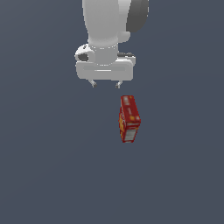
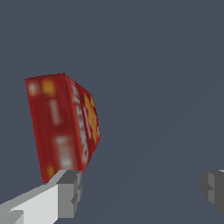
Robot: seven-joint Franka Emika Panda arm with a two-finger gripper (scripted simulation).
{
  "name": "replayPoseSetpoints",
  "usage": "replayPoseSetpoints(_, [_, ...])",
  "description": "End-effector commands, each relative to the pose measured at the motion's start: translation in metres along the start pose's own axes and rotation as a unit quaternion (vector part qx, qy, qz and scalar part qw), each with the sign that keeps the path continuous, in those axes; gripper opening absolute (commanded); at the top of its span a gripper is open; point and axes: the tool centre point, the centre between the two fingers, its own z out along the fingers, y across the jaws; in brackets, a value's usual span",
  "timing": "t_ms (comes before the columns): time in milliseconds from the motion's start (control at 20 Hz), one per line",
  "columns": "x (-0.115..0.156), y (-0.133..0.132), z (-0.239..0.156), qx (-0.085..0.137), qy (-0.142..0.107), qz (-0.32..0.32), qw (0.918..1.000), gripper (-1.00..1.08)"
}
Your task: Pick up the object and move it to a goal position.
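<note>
**Red box not yet picked up; gripper held open above it**

Red cardboard, printed with yellow-orange crackers and white lettering, marks the box (image 1: 129,119) that is to be moved. It is seen standing on end on the plain grey floor (image 1: 48,175), just below and slightly toward the exterior view's right of the gripper (image 1: 105,84). No contact is made: in the wrist view the box (image 2: 63,124) lies beside one fingertip (image 2: 70,192), outside the gap, while the jaws are spread wide with nothing between them.

The approach step is judged to be in hand; the pick-up has not begun. For the next move, the gripper would need to be shifted over the box, lined up across its narrow sides, lowered, and closed.

No goal marker can be made out. No containers are shown in either view.
</note>
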Motion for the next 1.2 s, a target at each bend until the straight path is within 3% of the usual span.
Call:
replayPoseSetpoints(0, [0.0,0.0,0.0,0.0,0.0,0.0,1.0,1.0])
replayPoseSetpoints(700, [0.007,-0.005,0.004,-0.007,0.0,-0.024,0.9997,1.0])
replayPoseSetpoints(900, [0.011,-0.021,0.015,-0.008,0.001,-0.034,0.9994,1.0])
replayPoseSetpoints(1150, [0.019,-0.06,0.041,-0.009,0.001,-0.059,0.9982,1.0])
